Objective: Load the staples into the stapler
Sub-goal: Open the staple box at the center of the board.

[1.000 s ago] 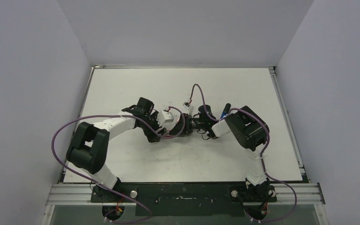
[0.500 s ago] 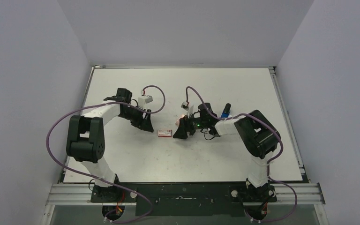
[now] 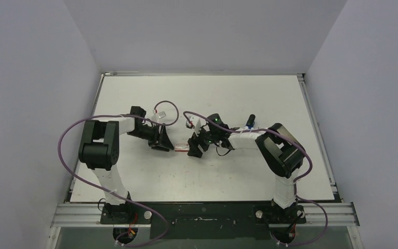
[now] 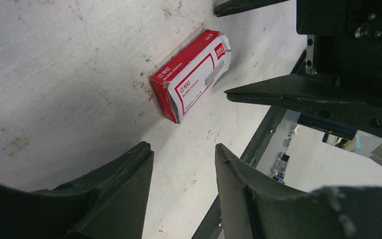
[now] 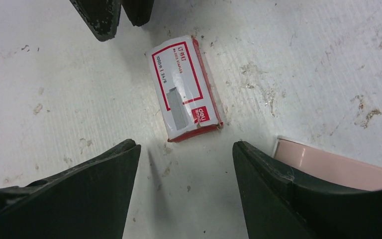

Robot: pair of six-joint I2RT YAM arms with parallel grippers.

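My left pincer stands with its dark, matte fingers apart and grips nothing. The right pincer is spread wider still and is just as bare. Between the two, flat on the white counter, lies the small red-and-white cardboard box of staples, and neither pincer touches it (its glossy white face carries a printed grey strip, and one end flap looks a little creased). The counter is dull, scuffed and speckled with grime. A plain pink block with a rounded edge peeks out beside one finger of the right pincer; I cannot tell whether they touch. The slim blue stapler with a black end sits apart from the box, just past the right arm and partly hidden. Since half a second ago, both pincers have drawn in on the box from either side, while the box has not shifted.
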